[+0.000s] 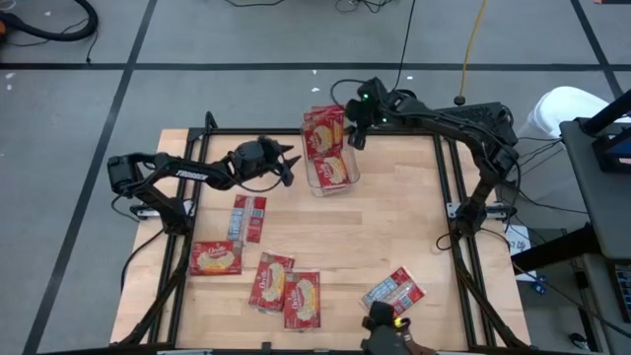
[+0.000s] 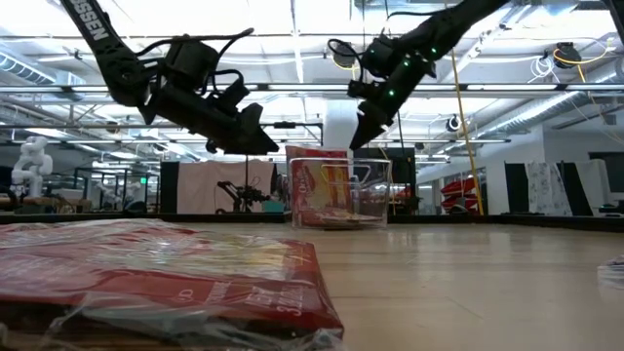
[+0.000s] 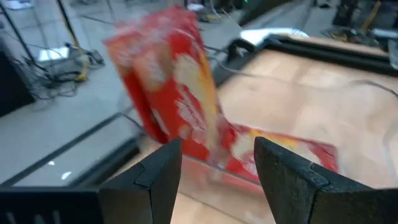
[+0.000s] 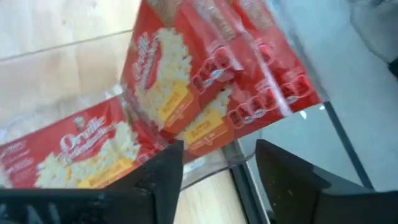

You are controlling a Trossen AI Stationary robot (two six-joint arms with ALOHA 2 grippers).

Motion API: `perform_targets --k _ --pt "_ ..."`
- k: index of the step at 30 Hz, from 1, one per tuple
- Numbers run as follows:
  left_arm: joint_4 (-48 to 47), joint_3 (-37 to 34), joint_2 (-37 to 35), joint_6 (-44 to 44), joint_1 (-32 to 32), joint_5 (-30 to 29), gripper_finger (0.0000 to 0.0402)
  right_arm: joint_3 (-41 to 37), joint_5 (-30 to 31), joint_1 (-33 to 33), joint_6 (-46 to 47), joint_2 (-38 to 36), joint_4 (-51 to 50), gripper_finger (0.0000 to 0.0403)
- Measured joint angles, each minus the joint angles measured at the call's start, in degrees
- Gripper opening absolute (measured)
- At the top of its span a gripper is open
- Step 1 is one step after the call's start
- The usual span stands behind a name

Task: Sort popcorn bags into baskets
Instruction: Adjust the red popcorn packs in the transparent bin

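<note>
The clear basket [image 1: 314, 187] stands at the table's far middle. One red popcorn bag [image 1: 334, 171] lies flat on its floor. A few more bags [image 1: 322, 128] stand on edge inside, leaning over its far wall. My left gripper [image 1: 290, 163] hovers open just left of the basket, pointing at it, with nothing between its fingers [image 3: 155, 180]. My right gripper [image 1: 355, 136] hangs open above the basket's far right corner, slanting down, also with nothing between its fingers. The right wrist view shows the leaning bags [image 4: 211, 68] and the flat bag [image 4: 68, 155] below it.
Loose popcorn bags lie on the near half of the table: a silvery-sided one [image 1: 248, 217], one at the left [image 1: 215, 258], two overlapping near the front [image 1: 286, 291], and one at the right [image 1: 392, 292]. Black frame rails [image 1: 449, 197] run along the table's sides.
</note>
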Motion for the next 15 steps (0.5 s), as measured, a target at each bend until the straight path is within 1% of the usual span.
perform_targets --k 2,5,9,12,15 --pt "1.03 0.00 0.00 0.00 1.41 0.00 0.0207 -2.70 -1.25 -1.05 0.85 -0.67 4.09 0.0220" --pt "1.31 0.00 0.00 0.41 3.40 0.09 0.0207 -6.18 -6.30 -2.90 2.13 -0.70 11.42 0.0252" --pt "1.81 0.01 0.41 0.12 5.39 1.80 0.0207 -8.36 -10.73 -5.50 2.80 0.98 19.51 0.0299" --pt "1.92 0.02 0.55 -0.92 6.09 4.50 0.0207 -8.51 -16.64 -7.99 5.79 3.11 24.13 0.0326" --pt "2.14 0.02 1.35 -1.15 5.76 5.13 0.0207 -8.49 -23.17 -10.23 7.48 5.03 28.17 0.0345"
